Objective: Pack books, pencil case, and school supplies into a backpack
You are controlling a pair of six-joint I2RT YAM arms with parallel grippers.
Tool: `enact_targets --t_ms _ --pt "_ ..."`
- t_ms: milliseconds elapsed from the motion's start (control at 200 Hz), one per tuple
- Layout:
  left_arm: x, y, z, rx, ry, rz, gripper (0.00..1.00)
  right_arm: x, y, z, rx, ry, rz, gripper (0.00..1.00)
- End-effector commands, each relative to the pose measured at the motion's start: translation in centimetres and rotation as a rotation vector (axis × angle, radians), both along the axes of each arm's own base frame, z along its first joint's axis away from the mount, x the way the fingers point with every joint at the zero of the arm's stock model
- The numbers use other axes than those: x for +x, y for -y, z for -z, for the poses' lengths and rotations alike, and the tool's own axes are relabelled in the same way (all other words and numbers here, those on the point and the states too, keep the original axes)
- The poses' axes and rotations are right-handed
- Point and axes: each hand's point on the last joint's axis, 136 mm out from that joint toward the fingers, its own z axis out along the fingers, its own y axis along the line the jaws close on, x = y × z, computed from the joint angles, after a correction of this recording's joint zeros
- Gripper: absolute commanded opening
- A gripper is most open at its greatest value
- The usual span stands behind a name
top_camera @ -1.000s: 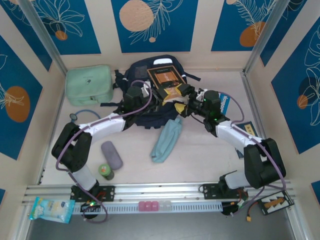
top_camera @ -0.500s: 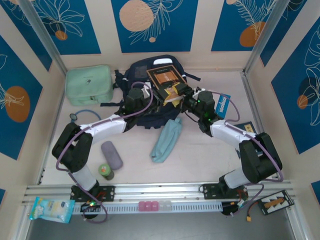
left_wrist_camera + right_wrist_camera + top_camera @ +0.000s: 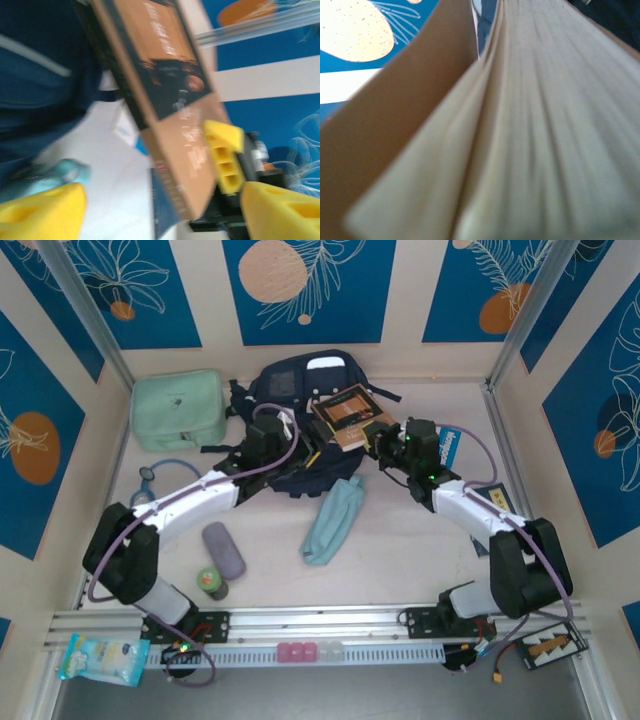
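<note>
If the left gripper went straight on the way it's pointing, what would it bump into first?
Probably the brown book: it lies straight ahead of the open left gripper, pinched by the right gripper. The picture is blurry, so how far away it is stays unclear.

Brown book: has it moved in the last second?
Yes. The brown book has slid right and nearer, away from the white patch on the backpack.

Both arms reach forward and bend in toward each other, elbows out, wrists nearly meeting. The left gripper (image 3: 300, 448) stands with its yellow fingers (image 3: 40, 212) spread wide, gripping nothing. The right gripper (image 3: 372, 436), facing it, is clamped on the brown book (image 3: 345, 412).
</note>
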Motion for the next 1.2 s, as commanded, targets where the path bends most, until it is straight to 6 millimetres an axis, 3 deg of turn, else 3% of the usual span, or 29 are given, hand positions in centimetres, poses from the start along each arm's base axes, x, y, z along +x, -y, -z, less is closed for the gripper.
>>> enact_targets --t_ms 0,90,255,385,545,690,840,1035,1195 --pt "-1.6 -3.7 4.8 0.476 0.020 0.126 0.89 -0.5 2.2 -4.0 -0.117 0.153 -0.005 0.05" --pt "-1.4 -4.6 5.8 0.724 0.059 0.288 0.91 -1.1 4.0 -3.4 -0.174 0.146 -0.004 0.05" --pt "1.3 -5.3 7.1 1.151 0.237 0.640 0.87 -2.4 7.1 -2.3 -0.244 0.108 0.012 0.05" --pt "3.5 -5.1 9.3 1.349 0.325 0.917 0.81 -3.2 9.0 -1.8 -0.253 0.082 0.031 0.05" --pt "6.7 -3.2 10.6 1.417 0.463 1.081 0.78 -3.7 10.0 -1.1 -0.236 0.042 0.044 0.05" --pt "9.0 -2.3 11.4 1.386 0.548 1.148 0.63 -3.9 10.0 -0.7 -0.222 0.026 0.044 0.05" --pt "8.0 -3.0 13.7 1.370 0.558 1.356 0.53 -4.0 10.3 -0.6 -0.216 0.015 0.050 0.05" --pt "8.3 -4.0 15.1 1.390 0.552 1.424 0.53 -3.9 10.3 -0.6 -0.210 0.008 0.052 0.05" --pt "7.8 -4.0 15.2 1.332 0.549 1.438 0.60 -3.7 10.1 -0.7 -0.194 0.005 0.049 0.05"
